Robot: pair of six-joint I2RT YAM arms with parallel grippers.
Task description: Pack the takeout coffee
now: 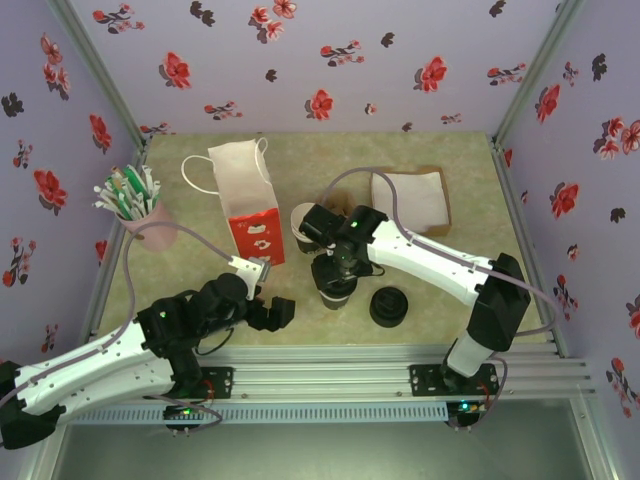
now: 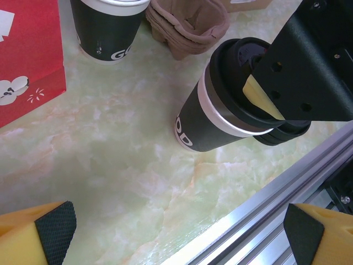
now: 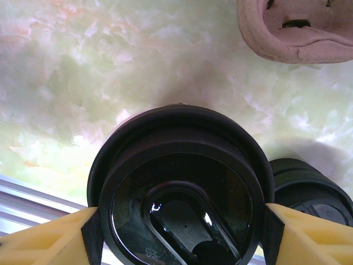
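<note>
Takeout coffee (image 3: 177, 182) — in right end effector (image 3: 182, 236)

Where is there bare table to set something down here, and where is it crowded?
Free: the patch between the pink holder and the paper bag; also the far strip between bag and napkins. Crowded: the centre, where cup stack, takeout coffee and lid stack sit close.

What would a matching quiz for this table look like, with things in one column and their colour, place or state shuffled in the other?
Things:
1 lidded cup
2 paper bag
3 left end effector
4 loose lid stack

Descriptions:
A wide open, empty
B white above, red below
C gripped at its lid by the right end effector
D black, on the table by the front rail

Pairs: 1-C, 2-B, 3-A, 4-D
</note>
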